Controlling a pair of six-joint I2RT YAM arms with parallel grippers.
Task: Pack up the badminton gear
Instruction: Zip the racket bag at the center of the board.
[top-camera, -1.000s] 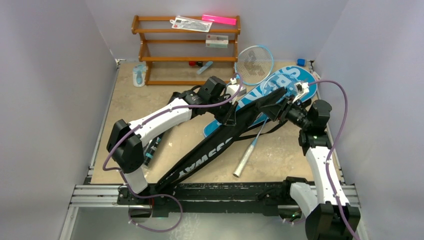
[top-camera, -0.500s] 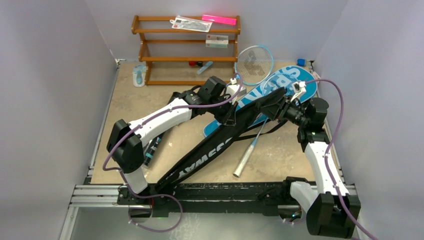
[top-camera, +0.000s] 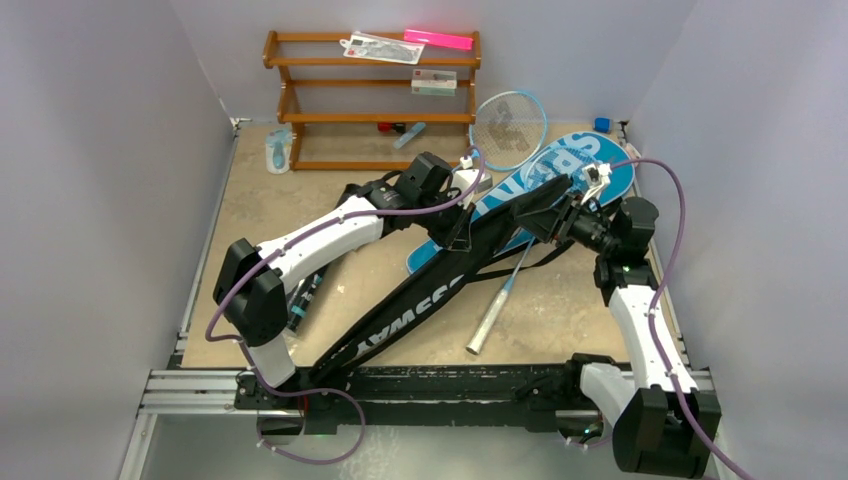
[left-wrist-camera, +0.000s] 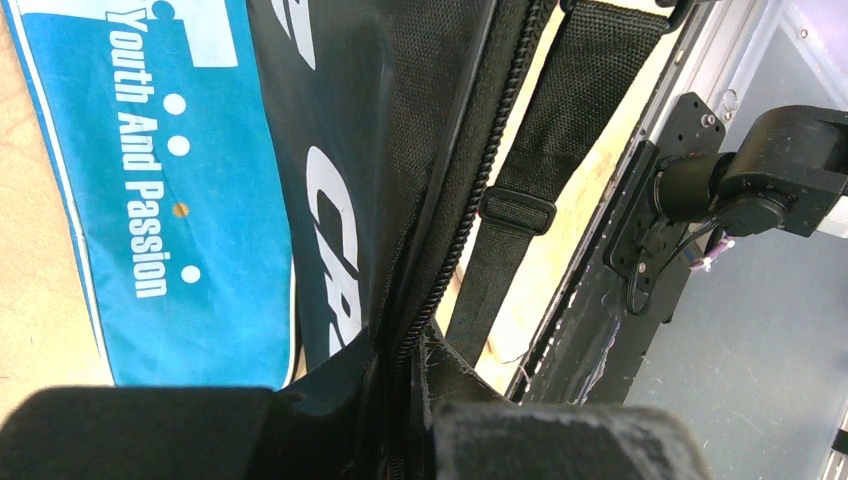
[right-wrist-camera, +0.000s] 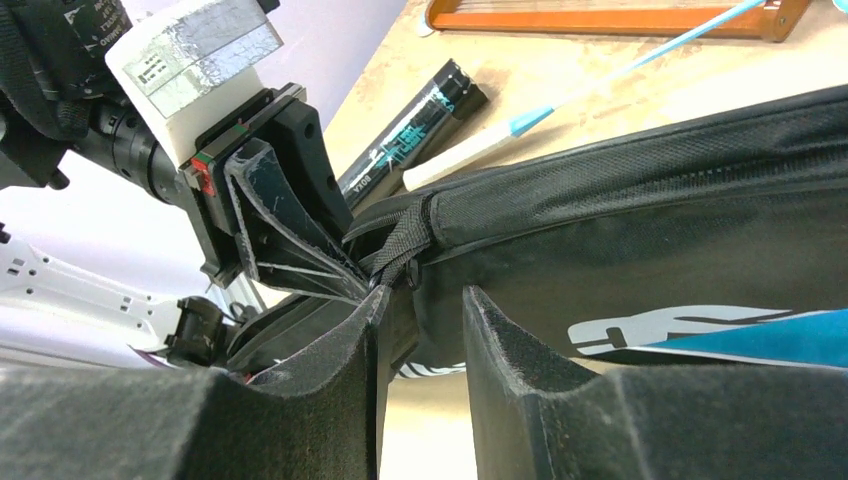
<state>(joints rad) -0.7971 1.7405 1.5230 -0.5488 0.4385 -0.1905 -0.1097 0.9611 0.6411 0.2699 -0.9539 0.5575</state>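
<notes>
There go the left fingers (left-wrist-camera: 150, 435), clamped tight on the zipper edge of the black CROSSWAY cover (top-camera: 420, 300), which slants from the counter (top-camera: 260, 210) near edge toward its far-right corner. The right fingers (right-wrist-camera: 300, 400) sit half-open at its end, probably to spread the mouth.

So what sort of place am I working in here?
Probably a lab robot cell: plain walls box in a small table, and a metal rail carries both arm bases.

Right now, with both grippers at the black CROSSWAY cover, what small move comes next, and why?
Probably close the right gripper on the edge of the CROSSWAY cover. Its jaws stand apart with that edge between them, while the left gripper pinches the zipper seam.
</notes>
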